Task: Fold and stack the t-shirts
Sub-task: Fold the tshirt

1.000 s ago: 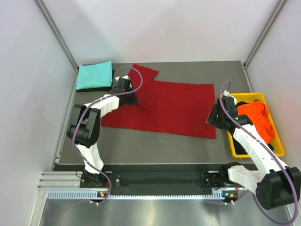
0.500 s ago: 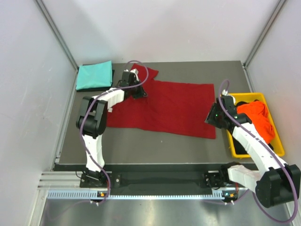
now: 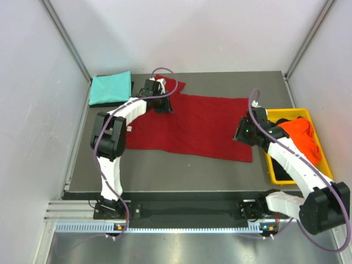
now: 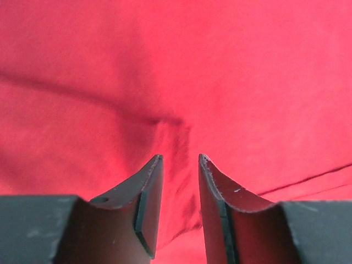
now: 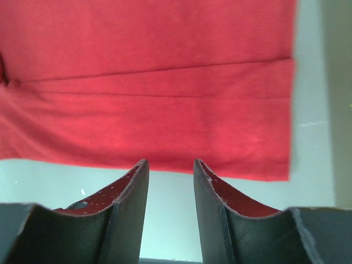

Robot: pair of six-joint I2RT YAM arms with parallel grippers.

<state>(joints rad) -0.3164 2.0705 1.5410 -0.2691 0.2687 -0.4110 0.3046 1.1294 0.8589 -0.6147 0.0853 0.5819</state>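
The grey table (image 3: 181,165) bears the dark red t-shirt (image 3: 192,124), spread flat across its middle. The yellow bin (image 3: 324,168) at the right edge holds the orange t-shirt (image 3: 300,137). The teal t-shirt (image 3: 110,88) lies folded in the far left corner. The left gripper (image 4: 180,158) hangs over the red cloth near its far left sleeve, jaws apart and pinching nothing. The right gripper (image 5: 170,161), also spread and empty, hovers at the red shirt's right-hand edge.

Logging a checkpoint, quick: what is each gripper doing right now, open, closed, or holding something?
Left gripper: open, over the dark red t-shirt, holding nothing.
Right gripper: open, empty, by that t-shirt's edge.
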